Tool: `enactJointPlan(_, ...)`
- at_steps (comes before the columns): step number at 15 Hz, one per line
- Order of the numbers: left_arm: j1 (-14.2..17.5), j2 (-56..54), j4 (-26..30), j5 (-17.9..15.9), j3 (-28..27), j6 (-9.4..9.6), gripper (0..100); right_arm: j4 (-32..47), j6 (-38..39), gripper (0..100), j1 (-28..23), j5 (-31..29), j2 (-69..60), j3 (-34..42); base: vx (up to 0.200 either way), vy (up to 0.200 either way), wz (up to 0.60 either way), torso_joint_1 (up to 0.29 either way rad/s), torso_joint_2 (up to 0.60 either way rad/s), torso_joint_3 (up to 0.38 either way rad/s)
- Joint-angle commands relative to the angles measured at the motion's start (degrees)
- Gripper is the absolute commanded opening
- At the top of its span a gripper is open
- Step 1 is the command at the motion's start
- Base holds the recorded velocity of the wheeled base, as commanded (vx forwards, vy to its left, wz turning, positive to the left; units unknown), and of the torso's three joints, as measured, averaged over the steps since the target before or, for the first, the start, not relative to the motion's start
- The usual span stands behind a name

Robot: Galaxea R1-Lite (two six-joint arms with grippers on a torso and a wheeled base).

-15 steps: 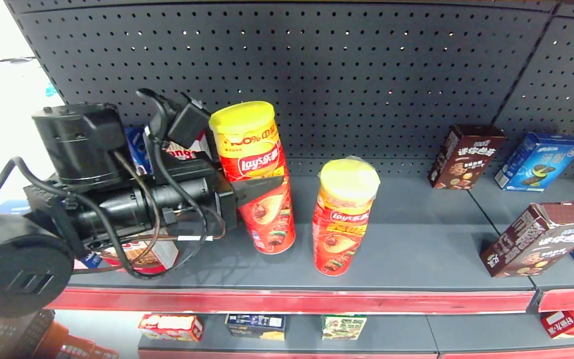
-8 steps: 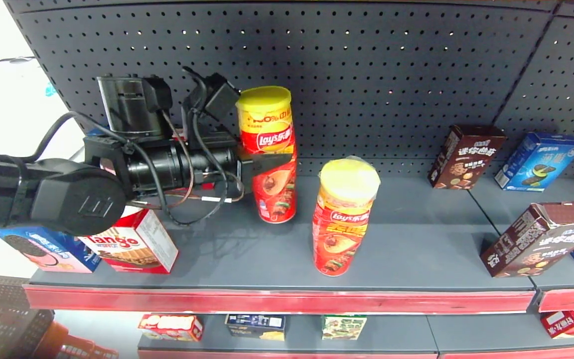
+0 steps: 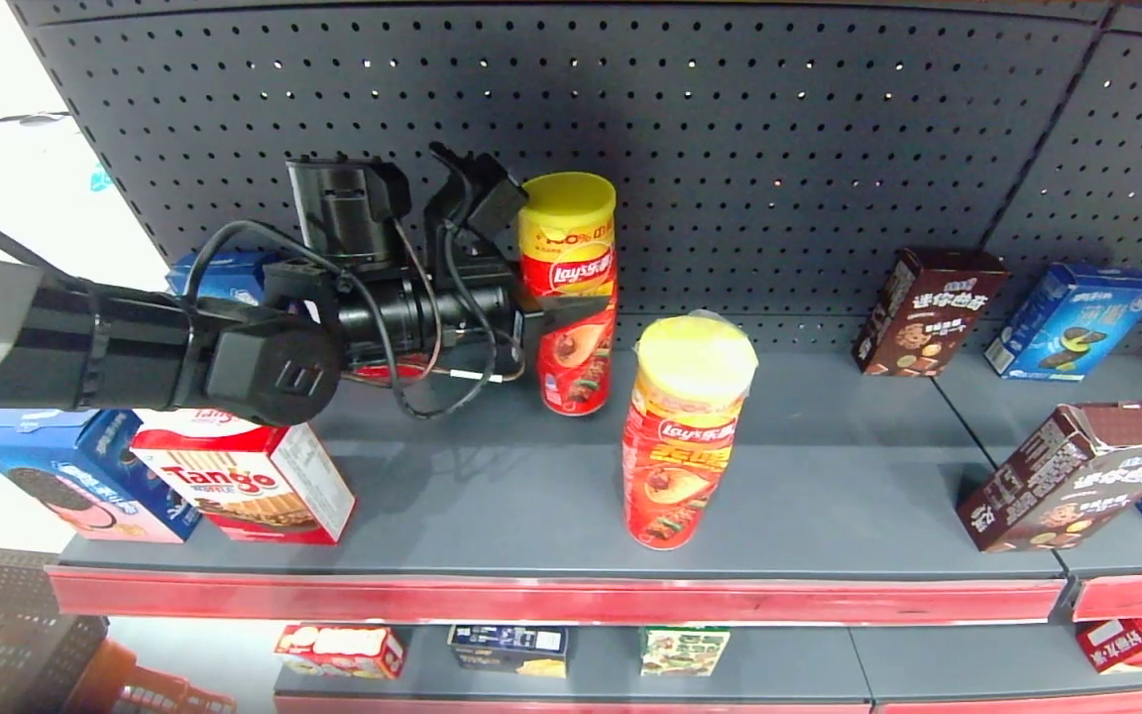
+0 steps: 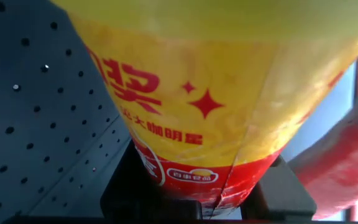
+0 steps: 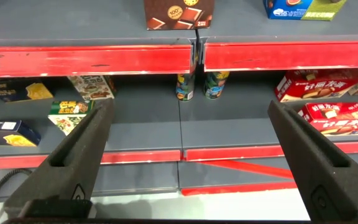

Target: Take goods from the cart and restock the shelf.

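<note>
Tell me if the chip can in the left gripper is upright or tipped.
Upright: the chip can, clamped in the left gripper, has its yellow lid on top. Whether its base touches the shelf, I cannot tell.

You've got glossy printed wrap on rear chip can (image 3: pixel 579 367) w/ smooth plastic lid (image 3: pixel 567 193); shelf (image 3: pixel 492 496) + pegboard (image 3: pixel 730 149) matt metal.
</note>
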Motion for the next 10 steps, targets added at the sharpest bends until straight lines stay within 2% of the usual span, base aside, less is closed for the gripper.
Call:
enactJointPlan(1, -0.3, 3.1, -0.1, -0.6, -2.4, 0.65, 0, 0.0, 0.0, 100, 0.0, 0.0, 0.2, 0.0, 0.0, 0.0, 0.0, 0.0, 0.0, 0.0)
enactJointPlan(3, -0.5, 5.5, -0.1, -0.7, -5.5, 0.65, 0, 0.0, 0.0, 100, 0.0, 0.0, 0.2, 0.0, 0.0, 0.0, 0.0, 0.0, 0.0, 0.0)
enactJointPlan(10, -1.8, 10.5, -0.4, -0.6, -10.1, 0.65, 0, 0.0, 0.0, 100, 0.0, 0.0, 0.2, 0.0, 0.0, 0.0, 0.0, 0.0, 0.0, 0.0)
